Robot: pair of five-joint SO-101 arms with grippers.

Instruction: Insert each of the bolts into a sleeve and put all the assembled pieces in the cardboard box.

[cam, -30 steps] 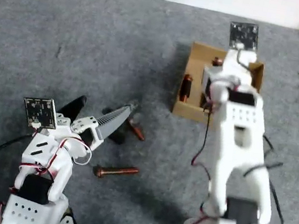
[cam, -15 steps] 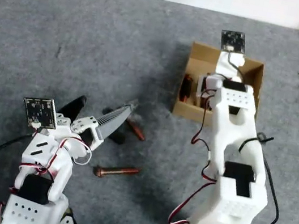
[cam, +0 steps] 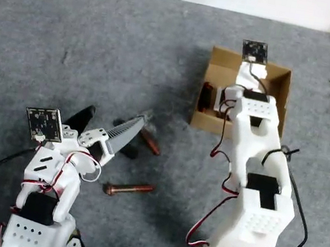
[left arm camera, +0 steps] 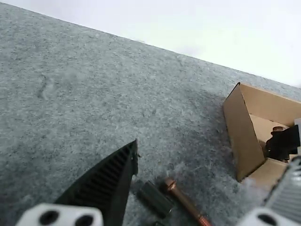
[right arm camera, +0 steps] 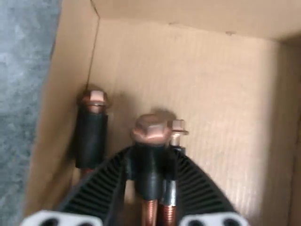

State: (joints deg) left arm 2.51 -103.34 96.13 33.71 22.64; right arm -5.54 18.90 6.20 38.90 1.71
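Open brown cardboard box [cam: 220, 63] holding copper hex-head bolts in black cylindrical sleeves: one sleeved bolt [right arm camera: 92, 134] along a side wall, a second sleeved bolt [right arm camera: 150, 160] near it. Outside the box, a bare copper bolt [cam: 129, 188] lies alone. Another bare bolt [left arm camera: 186, 202] lies just beside an empty black sleeve [left arm camera: 155, 198].

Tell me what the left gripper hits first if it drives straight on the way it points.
Probably the bare grey mat just past its tip; the left gripper angles down at it. The black sleeve and bolt lie beside that line. Depth is unclear.
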